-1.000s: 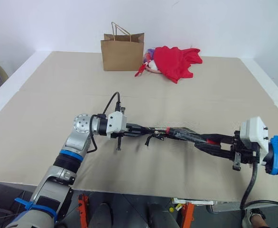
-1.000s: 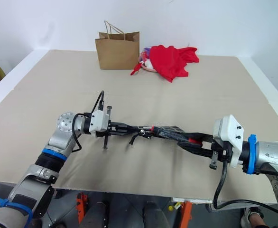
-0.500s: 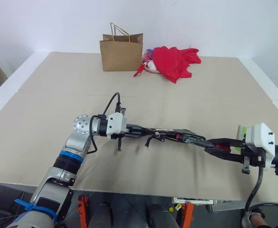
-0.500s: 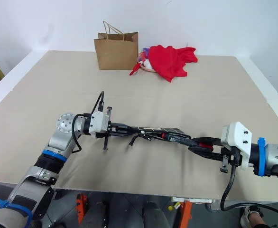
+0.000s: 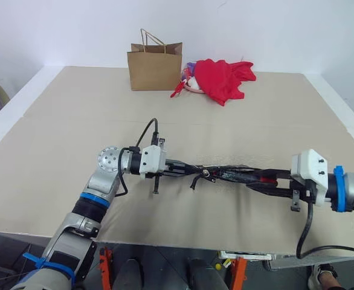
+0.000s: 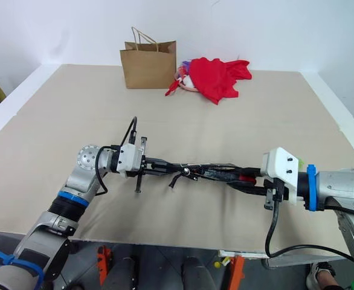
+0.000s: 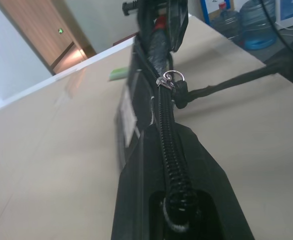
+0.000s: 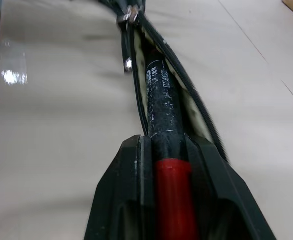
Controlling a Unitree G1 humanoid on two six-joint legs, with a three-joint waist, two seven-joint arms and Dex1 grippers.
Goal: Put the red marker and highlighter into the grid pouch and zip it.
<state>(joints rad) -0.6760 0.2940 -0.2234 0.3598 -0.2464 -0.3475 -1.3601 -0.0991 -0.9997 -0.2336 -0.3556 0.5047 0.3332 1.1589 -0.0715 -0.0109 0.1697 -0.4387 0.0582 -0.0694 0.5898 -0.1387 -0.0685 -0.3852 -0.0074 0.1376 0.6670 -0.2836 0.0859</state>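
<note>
Marker (image 8: pixel 162 107) barrel half inside pouch (image 7: pixel 151 90).

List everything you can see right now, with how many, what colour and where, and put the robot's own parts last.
grid pouch: one, black, held above the table between the two grippers, zipper partly open
red marker: one, black barrel with red end, lying in the pouch's opening
paper bag: one, brown, far side of the table
cloth: one, red, beside the paper bag
table: one, beige
left gripper: one, black, shut on the pouch's end
right gripper: one, black, around the marker's red end
</note>
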